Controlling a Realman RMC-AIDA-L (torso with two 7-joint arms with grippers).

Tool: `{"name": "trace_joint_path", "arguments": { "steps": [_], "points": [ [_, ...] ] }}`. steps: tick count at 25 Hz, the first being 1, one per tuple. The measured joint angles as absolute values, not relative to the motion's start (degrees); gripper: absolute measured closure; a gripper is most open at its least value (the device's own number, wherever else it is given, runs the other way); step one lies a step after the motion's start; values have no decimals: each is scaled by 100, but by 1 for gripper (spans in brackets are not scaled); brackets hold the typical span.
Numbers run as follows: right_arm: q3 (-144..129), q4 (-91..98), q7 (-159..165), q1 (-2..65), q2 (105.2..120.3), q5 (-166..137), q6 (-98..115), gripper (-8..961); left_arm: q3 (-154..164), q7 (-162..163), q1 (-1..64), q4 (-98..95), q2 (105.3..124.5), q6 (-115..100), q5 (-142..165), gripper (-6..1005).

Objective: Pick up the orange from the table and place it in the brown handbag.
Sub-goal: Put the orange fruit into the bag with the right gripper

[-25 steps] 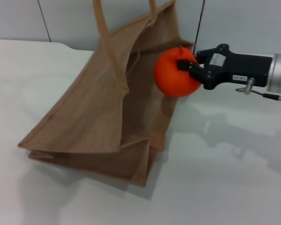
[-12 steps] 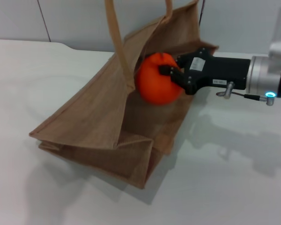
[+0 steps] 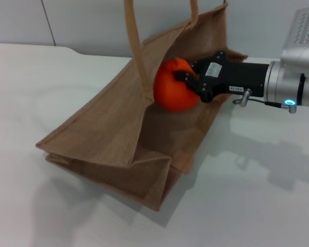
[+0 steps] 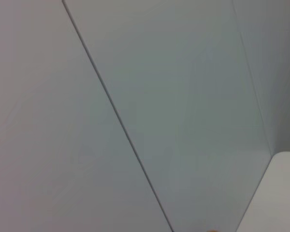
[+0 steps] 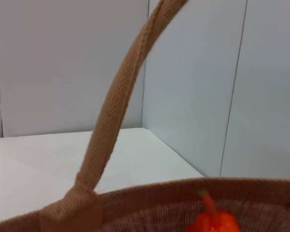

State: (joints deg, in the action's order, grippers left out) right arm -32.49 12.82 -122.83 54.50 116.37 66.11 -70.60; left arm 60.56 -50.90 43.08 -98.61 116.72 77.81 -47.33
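The brown handbag (image 3: 108,139) lies tilted on the white table (image 3: 257,195), its mouth open toward the right, its handles (image 3: 136,51) held up out of the top of the view. My right gripper (image 3: 188,85) reaches in from the right, shut on the orange (image 3: 172,92), and holds it inside the bag's mouth. In the right wrist view the orange's top and stem (image 5: 210,215) show just below the bag's rim (image 5: 150,203), with one handle (image 5: 118,104) rising in front. My left gripper is out of view; its wrist view shows a wall and a corner of the table.
A pale panelled wall (image 3: 82,23) stands behind the table. The table's far edge (image 3: 72,50) runs behind the bag. Bare tabletop lies left of and in front of the bag.
My right gripper has carried the orange leftward from outside the bag's rim into the bag's mouth. The bag has shifted and opened wider, its upper side lifting.
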Motion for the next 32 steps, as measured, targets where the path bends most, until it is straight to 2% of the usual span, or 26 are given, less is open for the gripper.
{"name": "trace_joint_path", "arguments": {
  "steps": [4,9,14,25,32],
  "points": [
    [-3204,1148,-12551,5501,11636,6678,-7035,895,6055,-5089,4314,-9859,11671,7739,-4743,875],
    [-3200,989,-12695,5566,11629,6813,-6896,762,6055,-5088,4321,-9885,11664,7734,-4799,875],
    [-3187,989,-12694,5540,11627,6845,-6874,520,6055,-5088,4324,-9889,11663,7734,-4799,876],
    [-3181,993,-12670,5539,11631,6846,-6723,271,6045,-5089,4302,-9897,11659,7724,-4880,876],
    [-3173,1385,-12243,5358,11590,6842,-6730,183,5956,-5111,4066,-9848,11637,7607,-4838,875]
  ]
}}
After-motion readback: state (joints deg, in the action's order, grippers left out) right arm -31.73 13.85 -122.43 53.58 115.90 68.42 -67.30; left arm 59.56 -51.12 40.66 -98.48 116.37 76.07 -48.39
